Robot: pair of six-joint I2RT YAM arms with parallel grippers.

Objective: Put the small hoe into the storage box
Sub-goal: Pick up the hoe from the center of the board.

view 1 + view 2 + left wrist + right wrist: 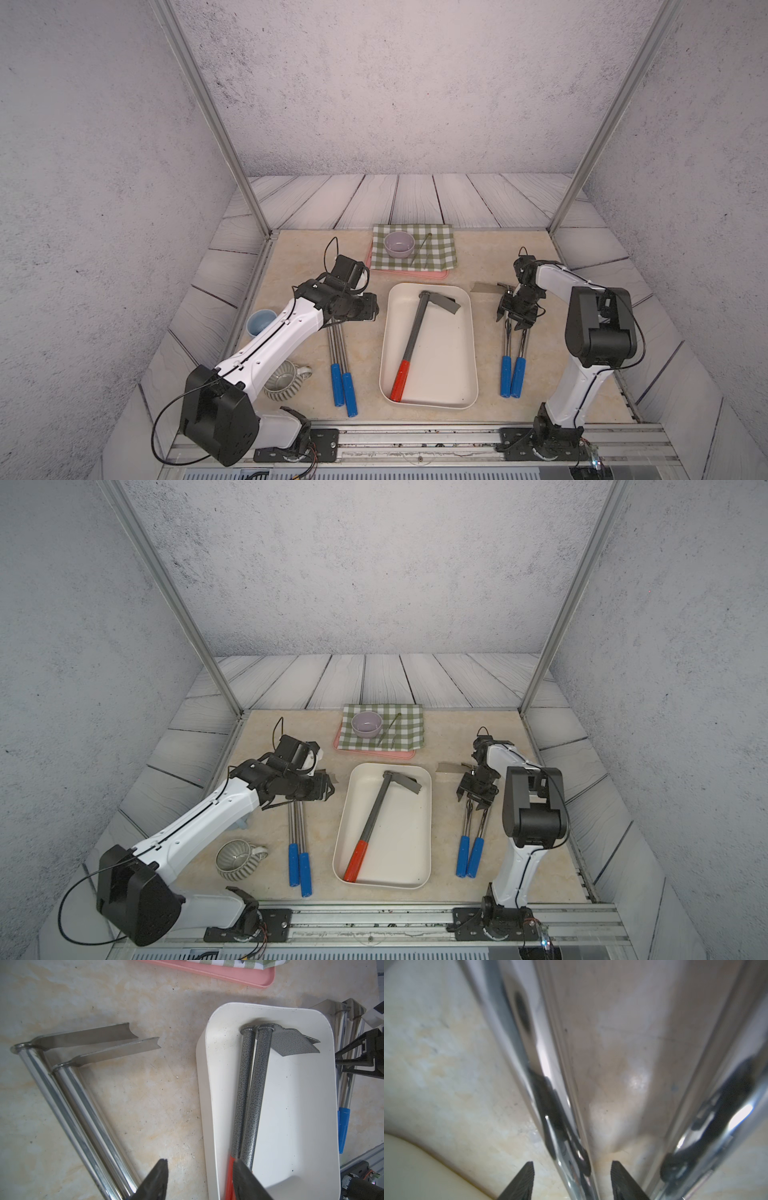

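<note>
Inside the storage box [451,365] lies a hoe [415,328] (red-handled).

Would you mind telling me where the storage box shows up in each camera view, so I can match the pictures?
Both top views: the storage box sits at table centre, between the arms.
Left wrist: the big white tub holding the grey hoe.
Right wrist: only a cream curved edge, probably its corner.
Shared landmark: the blue-handled chrome hoes on its right-arm side.
</note>
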